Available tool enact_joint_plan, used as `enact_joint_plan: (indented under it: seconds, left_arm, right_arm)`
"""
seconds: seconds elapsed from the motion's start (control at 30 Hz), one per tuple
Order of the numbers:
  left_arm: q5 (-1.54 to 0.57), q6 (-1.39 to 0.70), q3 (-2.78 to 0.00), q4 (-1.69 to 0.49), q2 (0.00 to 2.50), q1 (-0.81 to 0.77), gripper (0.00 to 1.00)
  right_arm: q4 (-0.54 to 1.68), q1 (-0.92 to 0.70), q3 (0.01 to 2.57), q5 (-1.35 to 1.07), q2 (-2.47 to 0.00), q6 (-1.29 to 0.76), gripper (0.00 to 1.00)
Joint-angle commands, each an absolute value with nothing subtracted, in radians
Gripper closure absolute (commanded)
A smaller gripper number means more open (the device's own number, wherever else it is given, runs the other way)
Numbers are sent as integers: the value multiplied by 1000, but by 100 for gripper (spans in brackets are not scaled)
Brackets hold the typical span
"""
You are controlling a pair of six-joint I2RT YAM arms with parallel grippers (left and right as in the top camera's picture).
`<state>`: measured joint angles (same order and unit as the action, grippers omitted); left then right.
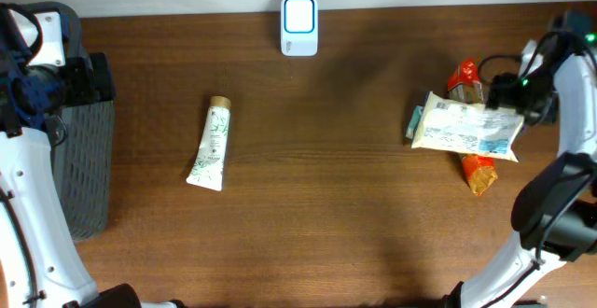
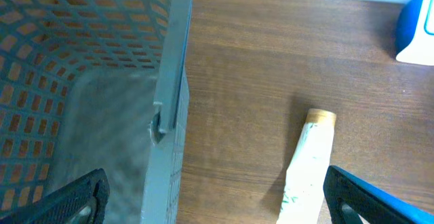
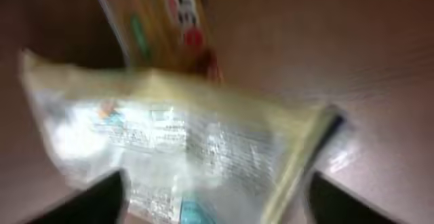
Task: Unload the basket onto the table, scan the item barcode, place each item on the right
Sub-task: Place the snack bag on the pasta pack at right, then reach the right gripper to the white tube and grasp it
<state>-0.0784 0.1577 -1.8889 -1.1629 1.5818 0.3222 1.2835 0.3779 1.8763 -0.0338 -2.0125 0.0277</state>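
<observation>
One pale packet (image 1: pixel 466 129) lies across an orange packet (image 1: pixel 478 173) at three o'clock, so the right gripper (image 3: pixel 217 200), jaws wide and empty, should leave both packets alone.

on the desk (image 1: pixel 326 215) a scanner (image 1: pixel 299 25) stands at mid back edge. a basket (image 1: pixel 82 159) sits at the left edge, a tube (image 1: pixel 211 145) to its right. near the right edge a packet (image 1: pixel 466 129) overlies a pouch (image 1: pixel 478 173).

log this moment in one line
left gripper open by basket | right gripper open at white packet | tube on table | no item at scanner
</observation>
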Motion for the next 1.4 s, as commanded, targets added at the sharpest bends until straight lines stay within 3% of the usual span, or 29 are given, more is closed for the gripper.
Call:
enact_joint_plan:
  seconds: [0.0,0.1,0.13,0.23,0.33,0.47,0.53,0.63,0.7,0.93,1.03,1.1,1.2,1.27,1.37]
  left_arm:
    - [-89,171,-1896,-1164,1574,326,1]
    - [-89,171,-1896,-1164,1574,326,1]
    - [-89,171,-1896,-1164,1574,326,1]
    - [-89,171,-1896,-1164,1574,326,1]
    - [-89,171,-1896,-1164,1574,326,1]
    - [-89,171,-1896,-1164,1574,326,1]
    - [-89,171,-1896,-1164,1574,326,1]
    - [-89,171,-1896,-1164,1574,326,1]
    - [-89,171,-1896,-1164,1574,326,1]
    - [-89,171,-1896,-1164,1574,326,1]
    - [-89,171,-1896,-1164,1574,326,1]
    - [-89,171,-1896,-1164,1574,326,1]
    - [-89,171,-1896,-1164,1574,326,1]
    - [-89,171,-1896,-1164,1574,326,1]
    - [-89,171,-1896,-1164,1574,326,1]
  right_arm:
    - [1404,356,2144,-77,-1920,-69,1]
    - [1386,289,2199,-503,-1927,-68,1]
    - [1364,237,2180,-516,-1933,-68,1]
    - [1291,73,2107,-516,-1939,-69,1]
    - [1098,-141,1973,-464,-1939,-193,1]
    - [624,-433,1747,-406,-1977,-458,4]
    - [502,-571,1757,-406,-2076,-466,5]
    - [489,-696,1902,-402,-2256,-466,7]
    - [489,-763,1938,-267,-2339,-481,10]
    - [487,-792,1930,-204,-2460,-641,43]
    - [542,-784,1929,-202,-2460,-641,83]
    - [594,-755,1934,-240,-2440,-609,96]
    - [710,-719,1972,-273,-2378,-407,96]
    - [970,-708,2021,29,-2299,-270,96]
    - [1187,-723,2036,444,-2302,-274,96]
